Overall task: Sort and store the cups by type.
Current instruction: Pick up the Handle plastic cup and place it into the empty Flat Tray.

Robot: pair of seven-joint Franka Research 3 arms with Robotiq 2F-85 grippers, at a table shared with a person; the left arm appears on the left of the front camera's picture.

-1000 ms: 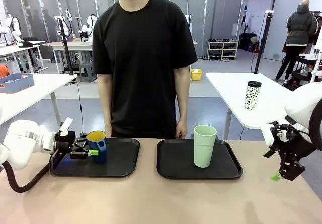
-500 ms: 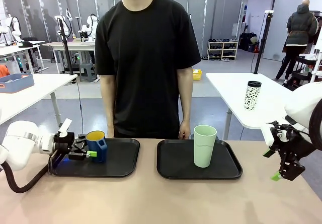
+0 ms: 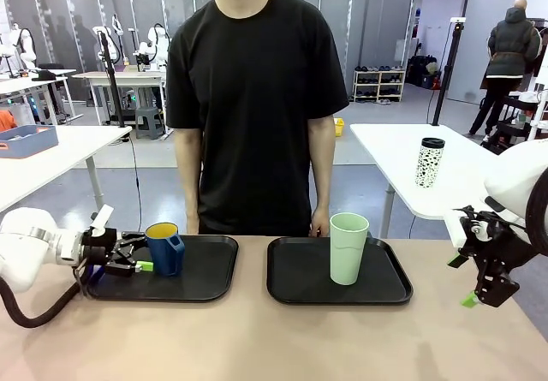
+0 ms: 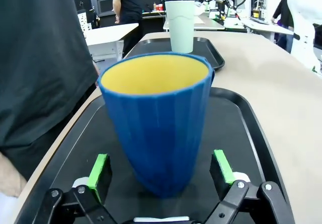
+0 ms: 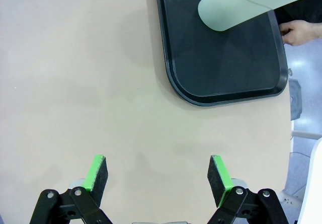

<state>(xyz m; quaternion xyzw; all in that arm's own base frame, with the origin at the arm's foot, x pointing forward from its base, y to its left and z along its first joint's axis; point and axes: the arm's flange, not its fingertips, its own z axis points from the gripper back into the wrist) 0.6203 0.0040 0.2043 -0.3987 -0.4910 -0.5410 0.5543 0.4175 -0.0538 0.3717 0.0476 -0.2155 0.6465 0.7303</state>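
**Two cups upright, one on each black tray**

Two cups stand on the table, each on its own tray. The blue mug (image 3: 164,248) sits near the middle of the left tray (image 3: 210,282); its long axis runs straight up and its yellow-lined mouth opens to the ceiling. In the front view its handle shows on the side turned toward the middle of the table. The mint-green tumbler (image 3: 348,248) stands on the right tray (image 3: 291,291), near its middle, also vertical with its open mouth upward and its wider end at the top.

The left gripper (image 3: 137,259) lies low over the left tray, reaching in from the left and pointing sideways at the mug. Its jaws are spread wide. In the left wrist view the mug (image 4: 158,128) stands between the green pads (image 4: 99,171), with a dark gap of tray (image 4: 236,118) visible on either side, so neither pad touches it. The tumbler (image 4: 180,25) shows beyond it on the other tray.

The right gripper (image 3: 479,291) hangs above the table's right edge, well apart from both trays, fingers pointing down. Its own camera shows its jaws spread over bare tabletop (image 5: 80,73), pinching nothing, with the tumbler (image 5: 249,5) on its tray (image 5: 221,68) ahead.

A person in a black T-shirt (image 3: 257,98) stands at the far side, one hand (image 3: 319,223) hanging just beyond the tumbler.
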